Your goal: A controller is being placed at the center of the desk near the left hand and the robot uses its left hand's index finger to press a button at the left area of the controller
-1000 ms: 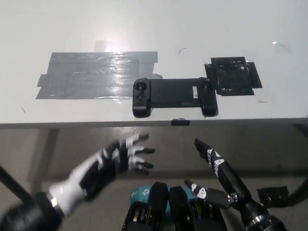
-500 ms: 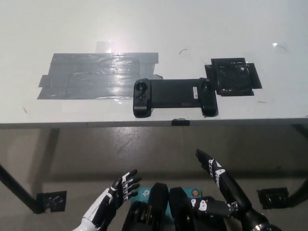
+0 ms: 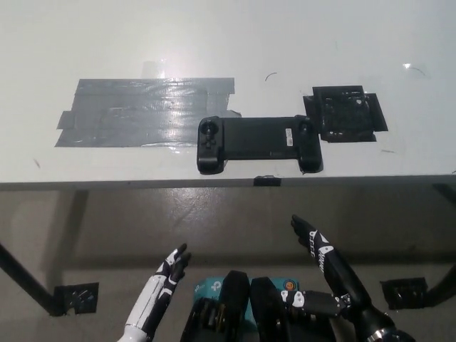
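Observation:
A black controller (image 3: 258, 143) lies flat on the white desk (image 3: 214, 43), close to its front edge, with a round stick at its left end. My white left hand (image 3: 165, 279) hangs low below the desk edge, far from the controller, fingers straight and apart, holding nothing. My black right hand (image 3: 324, 260) rests below the desk at the lower right, open, fingers close together.
A large patch of grey tape (image 3: 142, 110) lies left of the controller and a black square patch (image 3: 345, 112) right of it. A small black tab (image 3: 266, 181) sits on the desk's front edge. Floor shows beneath.
My left hand has dropped down and back from just under the desk edge toward the picture's bottom. The right hand has barely shifted. The controller has not moved.

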Controlling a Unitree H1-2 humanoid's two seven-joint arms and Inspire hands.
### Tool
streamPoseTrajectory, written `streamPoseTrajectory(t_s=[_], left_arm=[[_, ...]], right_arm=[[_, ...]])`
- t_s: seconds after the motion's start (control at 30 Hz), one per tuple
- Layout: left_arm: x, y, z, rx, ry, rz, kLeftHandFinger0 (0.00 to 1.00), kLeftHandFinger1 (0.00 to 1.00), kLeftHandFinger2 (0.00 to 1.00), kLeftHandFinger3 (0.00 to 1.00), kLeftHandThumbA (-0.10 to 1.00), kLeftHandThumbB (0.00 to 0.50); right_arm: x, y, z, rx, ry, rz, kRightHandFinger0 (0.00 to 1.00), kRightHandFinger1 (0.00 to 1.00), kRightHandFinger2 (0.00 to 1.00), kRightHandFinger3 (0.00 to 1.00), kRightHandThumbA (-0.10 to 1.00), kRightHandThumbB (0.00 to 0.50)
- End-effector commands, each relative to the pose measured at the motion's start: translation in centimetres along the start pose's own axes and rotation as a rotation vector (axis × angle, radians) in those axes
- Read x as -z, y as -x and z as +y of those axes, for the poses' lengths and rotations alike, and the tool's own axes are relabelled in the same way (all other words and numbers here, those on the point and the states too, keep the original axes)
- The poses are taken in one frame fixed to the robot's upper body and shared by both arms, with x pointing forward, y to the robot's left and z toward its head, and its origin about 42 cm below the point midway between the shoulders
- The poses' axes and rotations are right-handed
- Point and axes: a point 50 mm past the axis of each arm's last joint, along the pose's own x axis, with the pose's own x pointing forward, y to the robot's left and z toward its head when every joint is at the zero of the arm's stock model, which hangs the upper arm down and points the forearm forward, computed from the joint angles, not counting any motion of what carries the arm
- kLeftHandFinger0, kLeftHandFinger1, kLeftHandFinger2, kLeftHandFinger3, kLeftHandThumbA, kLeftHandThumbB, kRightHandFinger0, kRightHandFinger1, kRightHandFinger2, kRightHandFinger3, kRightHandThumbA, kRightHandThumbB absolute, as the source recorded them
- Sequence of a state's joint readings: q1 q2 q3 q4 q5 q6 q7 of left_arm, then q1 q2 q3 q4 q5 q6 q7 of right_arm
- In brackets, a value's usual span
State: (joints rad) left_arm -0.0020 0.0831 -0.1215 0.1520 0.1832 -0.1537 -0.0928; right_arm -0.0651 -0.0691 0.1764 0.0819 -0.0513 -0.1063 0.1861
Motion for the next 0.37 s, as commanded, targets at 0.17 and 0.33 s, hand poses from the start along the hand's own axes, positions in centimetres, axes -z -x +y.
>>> streamPoseTrajectory(t_s=[0.17,0.33], left_arm=[[-3.66,-1.20,0.50,-0.212,-0.216,-0.389,1.00,1.00,1.00,1.00,1.00,0.159],[-3.48,-0.93,0.36,-0.202,-0.205,-0.388,1.00,1.00,1.00,1.00,1.00,0.151]], right_arm=[[-3.54,-1.83,-0.89,0.092,0.016,-0.215,1.00,1.00,1.00,1.00,0.96,0.293],[-3.46,-1.63,-0.80,0.085,0.026,-0.216,1.00,1.00,1.00,1.00,0.96,0.284]])
